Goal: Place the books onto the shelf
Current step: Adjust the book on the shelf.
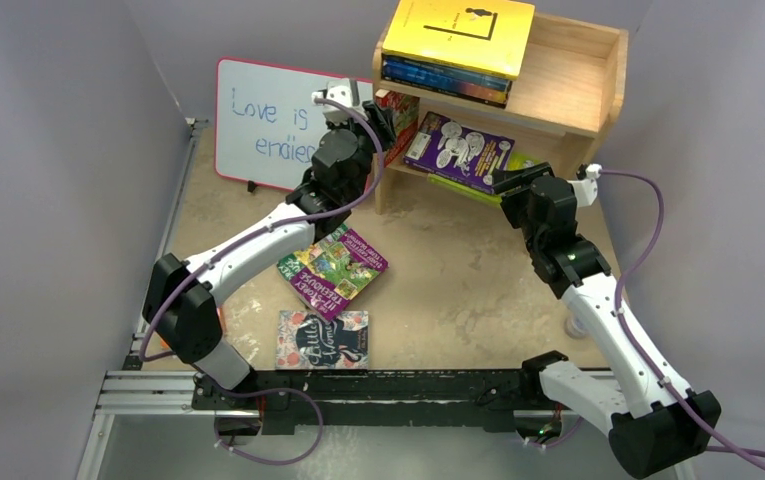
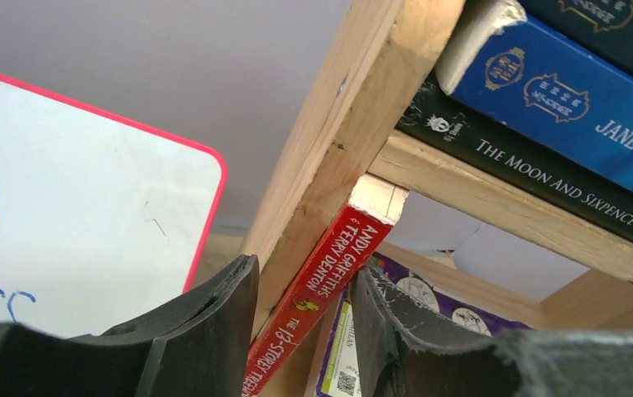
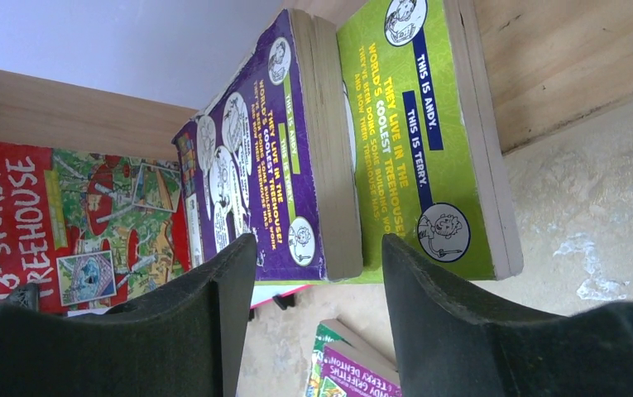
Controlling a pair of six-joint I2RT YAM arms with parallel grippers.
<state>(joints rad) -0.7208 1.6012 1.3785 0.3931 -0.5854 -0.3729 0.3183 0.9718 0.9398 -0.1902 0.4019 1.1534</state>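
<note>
The wooden shelf (image 1: 568,85) stands at the back right. A yellow book (image 1: 463,30) lies on dark blue ones (image 1: 443,80) on its top tier. A purple book (image 3: 255,157) lies on a green one (image 3: 412,141) on the lower tier. A red book (image 2: 329,273) leans against the shelf's left side panel (image 2: 354,107). It sits tilted between the fingers of my left gripper (image 2: 304,266), which is open, with a gap at the left fingertip. My right gripper (image 3: 319,240) is open and empty, just in front of the purple book's corner.
A pink-edged whiteboard (image 1: 263,125) stands left of the shelf, close behind my left arm. Two stacked colourful books (image 1: 333,268) and a floral "Little Women" (image 1: 323,338) lie on the table between the arms. Grey walls enclose the table on both sides.
</note>
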